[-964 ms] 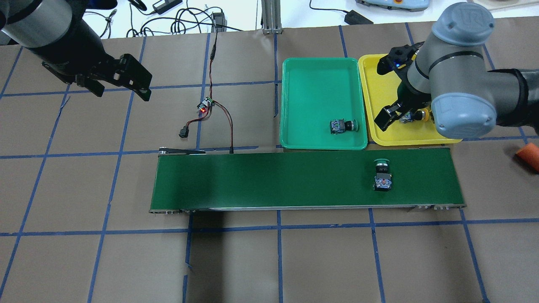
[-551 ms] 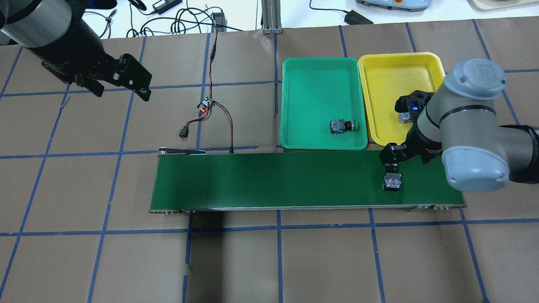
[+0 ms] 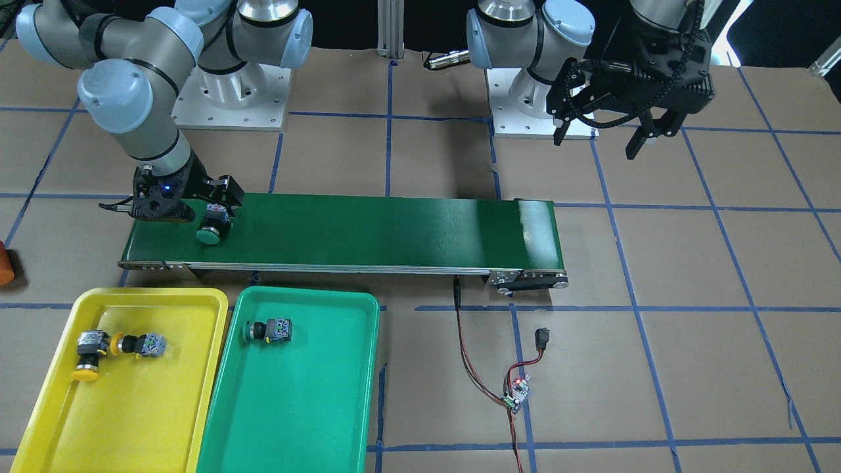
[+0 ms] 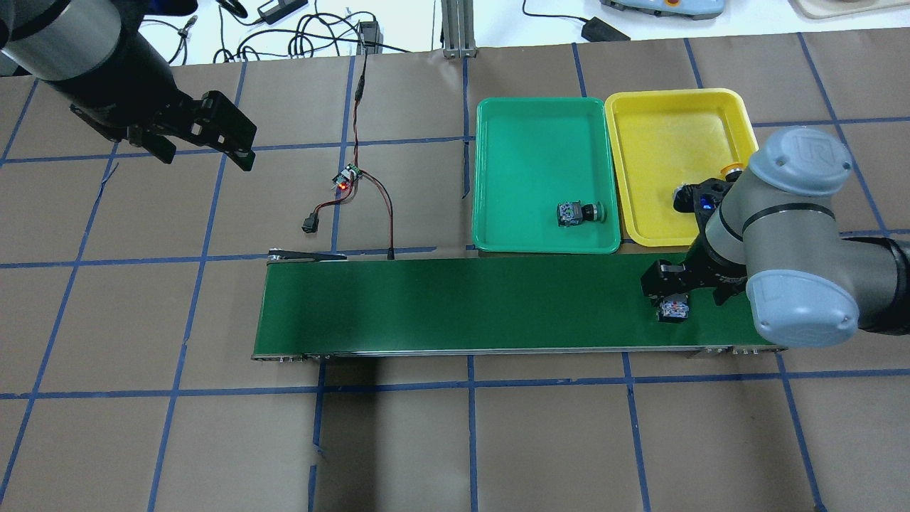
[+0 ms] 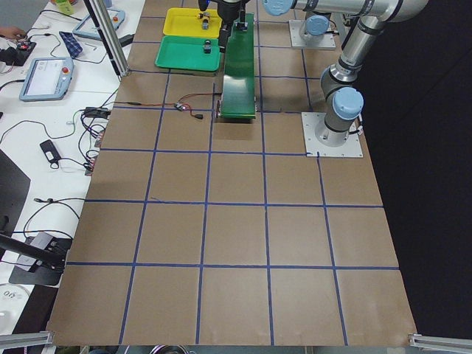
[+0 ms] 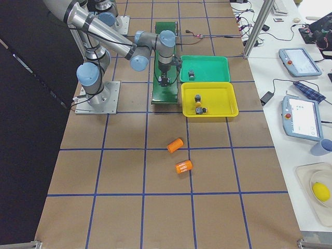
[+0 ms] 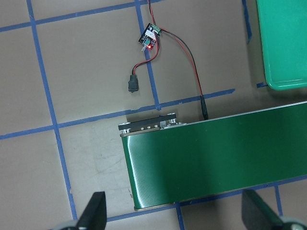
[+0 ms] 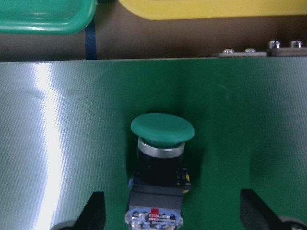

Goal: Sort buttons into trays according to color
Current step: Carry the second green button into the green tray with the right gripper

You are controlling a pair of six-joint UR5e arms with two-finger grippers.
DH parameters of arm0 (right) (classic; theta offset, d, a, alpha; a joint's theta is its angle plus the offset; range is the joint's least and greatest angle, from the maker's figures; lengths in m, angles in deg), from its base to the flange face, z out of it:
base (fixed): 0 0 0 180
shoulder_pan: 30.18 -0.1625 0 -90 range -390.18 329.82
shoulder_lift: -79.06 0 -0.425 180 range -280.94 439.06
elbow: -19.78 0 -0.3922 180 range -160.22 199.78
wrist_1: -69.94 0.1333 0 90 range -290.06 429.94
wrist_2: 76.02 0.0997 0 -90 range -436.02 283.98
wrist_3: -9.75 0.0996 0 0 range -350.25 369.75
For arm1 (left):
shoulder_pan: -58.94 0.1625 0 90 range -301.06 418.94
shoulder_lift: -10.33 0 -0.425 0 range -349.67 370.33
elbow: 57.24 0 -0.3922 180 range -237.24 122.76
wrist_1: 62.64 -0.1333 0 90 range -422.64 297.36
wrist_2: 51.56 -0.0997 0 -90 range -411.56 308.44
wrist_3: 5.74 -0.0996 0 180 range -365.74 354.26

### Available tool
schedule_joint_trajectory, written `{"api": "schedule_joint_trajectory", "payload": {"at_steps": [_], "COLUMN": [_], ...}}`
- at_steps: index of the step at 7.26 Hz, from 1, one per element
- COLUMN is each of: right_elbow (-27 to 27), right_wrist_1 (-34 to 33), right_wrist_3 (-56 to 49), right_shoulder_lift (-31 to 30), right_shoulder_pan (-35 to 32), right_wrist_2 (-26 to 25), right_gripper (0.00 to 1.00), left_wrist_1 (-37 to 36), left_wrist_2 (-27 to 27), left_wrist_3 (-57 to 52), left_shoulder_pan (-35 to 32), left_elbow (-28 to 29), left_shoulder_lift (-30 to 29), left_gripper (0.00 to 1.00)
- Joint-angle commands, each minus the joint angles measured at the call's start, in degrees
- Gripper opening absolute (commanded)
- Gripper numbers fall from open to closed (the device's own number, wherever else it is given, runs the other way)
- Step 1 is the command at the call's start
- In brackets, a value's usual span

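Green button (image 8: 162, 163) (on belt (image 8: 72, 120)) — between spread fingers (image 8: 96, 210) of right pincer (image 8: 175, 211).

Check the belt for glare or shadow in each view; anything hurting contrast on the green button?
Right wrist view: bright glare band down the belt left of the button; green cap on green belt, low contrast, edges fairly sharp. Front-facing view: pale sheen at the belt end away from the button. Overhead view: belt evenly lit, dark shadow on the table by its left end.
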Motion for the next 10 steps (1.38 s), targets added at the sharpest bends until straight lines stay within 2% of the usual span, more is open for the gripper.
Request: {"api": "schedule_joint_trajectory", "payload": {"at_steps": [1, 2, 3, 4, 5, 8, 9, 10], "right_elbow": [-0.07, -0.16, -0.16, -0.25, -0.25, 2.81, 4.92, 8.16], "right_wrist_1": [0.15, 0.15, 0.23, 0.15, 0.23, -0.21, -0.9, -5.08], "right_wrist_3": [0.9, 1.0, 1.0, 1.08, 1.78, 10.02, 10.48, 10.49], "right_shoulder_lift": [0.22, 0.22, 0.22, 0.22, 0.22, 0.12, 2.04, 5.63], "right_shoulder_pan": [0.14, 0.14, 0.14, 0.14, 0.14, -0.12, -0.21, -0.39], "right_wrist_2": [0.0, 0.0, 0.09, 0.09, 0.18, 2.62, 7.77, 12.78], "right_gripper": [0.75, 0.5, 0.29, 0.21, 0.17, 0.2, 0.22, 0.23], "left_wrist_1": [0.0, 0.0, 0.0, 0.0, 0.0, 0.0, 0.0, 0.0], "left_wrist_2": [0.0, 0.0, 0.0, 0.0, 0.0, 0.0, -0.09, -0.09], "left_wrist_3": [0.0, 0.0, 0.0, 0.0, 0.0, 0.0, 0.0, 0.0], "left_shoulder_pan": [0.03, -0.06, -0.06, -0.06, -0.06, -0.06, -0.06, -0.06], "left_elbow": [-0.05, -0.05, -0.05, -0.05, -0.05, -0.05, -0.05, 0.04], "left_shoulder_lift": [-0.07, 0.01, 0.01, -0.07, 0.01, 0.01, 0.01, 0.01], "left_gripper": [1.0, 1.0, 1.0, 1.0, 1.0, 1.0, 1.0, 1.0]}}
